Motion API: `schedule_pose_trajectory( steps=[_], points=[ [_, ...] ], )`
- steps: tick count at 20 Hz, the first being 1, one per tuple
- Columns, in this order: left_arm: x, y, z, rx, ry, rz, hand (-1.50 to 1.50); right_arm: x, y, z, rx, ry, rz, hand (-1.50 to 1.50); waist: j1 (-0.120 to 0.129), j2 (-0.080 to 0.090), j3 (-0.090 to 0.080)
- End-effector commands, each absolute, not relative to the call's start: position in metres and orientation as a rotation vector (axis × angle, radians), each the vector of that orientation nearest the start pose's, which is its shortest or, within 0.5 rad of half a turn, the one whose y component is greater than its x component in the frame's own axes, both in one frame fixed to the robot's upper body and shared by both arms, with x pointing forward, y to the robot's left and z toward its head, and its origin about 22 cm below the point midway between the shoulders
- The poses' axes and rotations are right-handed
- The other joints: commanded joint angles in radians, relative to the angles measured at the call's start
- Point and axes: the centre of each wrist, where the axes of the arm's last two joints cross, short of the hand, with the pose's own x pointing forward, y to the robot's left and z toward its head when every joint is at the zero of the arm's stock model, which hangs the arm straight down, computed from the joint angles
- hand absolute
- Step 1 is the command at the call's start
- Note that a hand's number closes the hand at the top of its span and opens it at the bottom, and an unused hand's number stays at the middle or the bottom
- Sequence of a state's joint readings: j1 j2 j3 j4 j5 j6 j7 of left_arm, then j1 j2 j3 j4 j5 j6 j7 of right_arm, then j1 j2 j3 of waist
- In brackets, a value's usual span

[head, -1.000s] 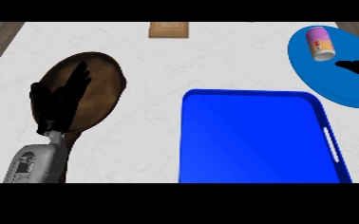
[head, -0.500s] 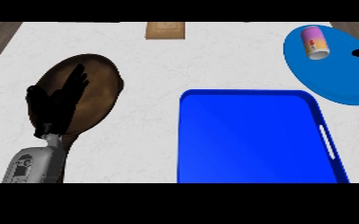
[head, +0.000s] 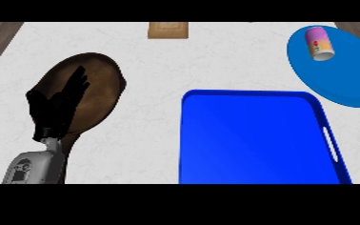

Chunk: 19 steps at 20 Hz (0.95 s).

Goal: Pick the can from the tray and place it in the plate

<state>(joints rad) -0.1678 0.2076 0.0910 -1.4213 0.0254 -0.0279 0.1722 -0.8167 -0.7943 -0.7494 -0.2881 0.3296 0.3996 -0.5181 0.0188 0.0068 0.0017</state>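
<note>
Can [head: 320, 44] lying on the plate [head: 309, 71], off the tray [head: 253, 138]. Left hand [head: 56, 106] resting, fingers straight, holding nothing. Right hand unseen. Best withdrawn clear, without nudging can.

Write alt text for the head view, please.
A pink and yellow can lies on a round blue plate at the right edge. A blue rectangular tray sits below; the black left hand rests open over a brown frying pan.
</note>
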Motion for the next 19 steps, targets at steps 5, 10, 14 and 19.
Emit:
schedule_pose_trajectory(
  steps=[5, 10, 14, 19],
  points=[
    [0.29, 0.264, 0.035, 0.157, -1.42, -0.09, 0.0, 0.315, -0.538, 0.114, -0.42, -1.765, 0.005, -1.5, 0.007, 0.003, 0.001],
    [0.295, 0.265, 0.016, 0.168, -1.411, -0.1, 0.0, 0.289, -0.562, 0.118, -0.469, -1.743, 0.03, -1.5, 0.006, 0.008, 0.002],
    [0.288, 0.288, 0.008, 0.147, -1.433, -0.099, 0.0, 0.272, -0.573, 0.114, -0.48, -1.727, 0.034, -1.5, 0.008, 0.01, 0.002],
    [0.293, 0.262, 0.023, 0.129, -1.425, -0.092, 0.0, 0.261, -0.576, 0.102, -0.516, -1.679, 0.057, -1.5, 0.014, 0.009, 0.004]
  ],
)
